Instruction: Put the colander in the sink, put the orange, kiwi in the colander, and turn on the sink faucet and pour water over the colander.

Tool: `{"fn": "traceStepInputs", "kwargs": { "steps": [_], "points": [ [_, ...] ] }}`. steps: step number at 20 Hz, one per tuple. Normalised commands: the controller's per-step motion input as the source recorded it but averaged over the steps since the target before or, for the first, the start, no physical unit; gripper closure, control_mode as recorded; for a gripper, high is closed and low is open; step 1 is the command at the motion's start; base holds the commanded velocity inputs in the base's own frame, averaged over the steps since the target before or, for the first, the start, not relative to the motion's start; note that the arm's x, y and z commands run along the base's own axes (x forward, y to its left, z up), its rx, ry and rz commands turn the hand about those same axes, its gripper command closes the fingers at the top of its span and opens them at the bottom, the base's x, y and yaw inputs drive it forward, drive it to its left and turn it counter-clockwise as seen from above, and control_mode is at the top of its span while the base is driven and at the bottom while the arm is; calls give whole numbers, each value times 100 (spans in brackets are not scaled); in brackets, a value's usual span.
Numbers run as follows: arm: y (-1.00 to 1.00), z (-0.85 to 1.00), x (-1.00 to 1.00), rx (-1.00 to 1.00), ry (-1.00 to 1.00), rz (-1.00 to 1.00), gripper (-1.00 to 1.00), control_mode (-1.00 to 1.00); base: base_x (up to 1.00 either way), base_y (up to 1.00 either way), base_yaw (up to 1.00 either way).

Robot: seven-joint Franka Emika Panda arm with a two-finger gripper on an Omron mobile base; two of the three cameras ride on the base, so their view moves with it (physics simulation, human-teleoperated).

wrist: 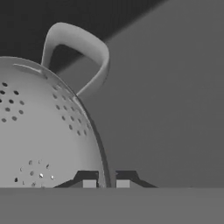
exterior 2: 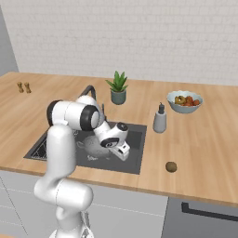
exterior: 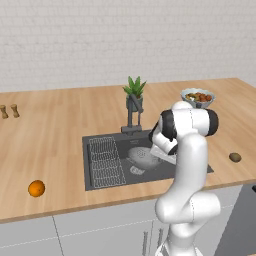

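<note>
The grey perforated colander [exterior: 141, 158] [exterior 2: 91, 146] is down inside the dark sink [exterior: 100, 181] [exterior 2: 135, 134]. In the hand view its bowl [wrist: 39, 127] and one loop handle fill the left side. My gripper [wrist: 106, 183] is shut on the colander's thin rim, one fingertip [wrist: 89, 183] inside the bowl and the other outside. The arm bends down into the basin. The orange [exterior: 36, 188] lies on the counter left of the sink. The kiwi [exterior: 235, 157] [exterior 2: 171, 167] lies on the counter to the right. The sink faucet [exterior: 132, 119] [exterior 2: 89, 90] stands behind the basin.
A wire rack [exterior: 106, 161] covers the sink's left half. A potted plant [exterior: 134, 90] [exterior 2: 118, 88] stands behind the faucet. A fruit bowl [exterior: 198, 97] [exterior 2: 185, 102] and a soap bottle [exterior 2: 160, 120] are to the right, two small shakers [exterior: 9, 111] far left.
</note>
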Motion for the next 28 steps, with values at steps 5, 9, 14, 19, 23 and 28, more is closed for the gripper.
{"fn": "traceStepInputs", "kwargs": {
  "steps": [5, 9, 14, 19, 23, 28],
  "points": [
    [21, -7, -27, -5, -10, 4, 100, -100, 0, 0, 0],
    [27, 0, -39, -4, -21, 6, 100, -100, 0, 0, 0],
    [16, -1, -46, -7, -27, 4, 100, -100, 0, 0, 0],
    [-2, -12, -41, -9, -20, 0, 100, -100, 0, 0, 0],
    [-1, -2, -24, -3, -2, 0, 100, -100, 0, 0, 0],
    [0, 0, -15, 0, 1, 0, 100, -100, 0, 0, 0]
  ]
}}
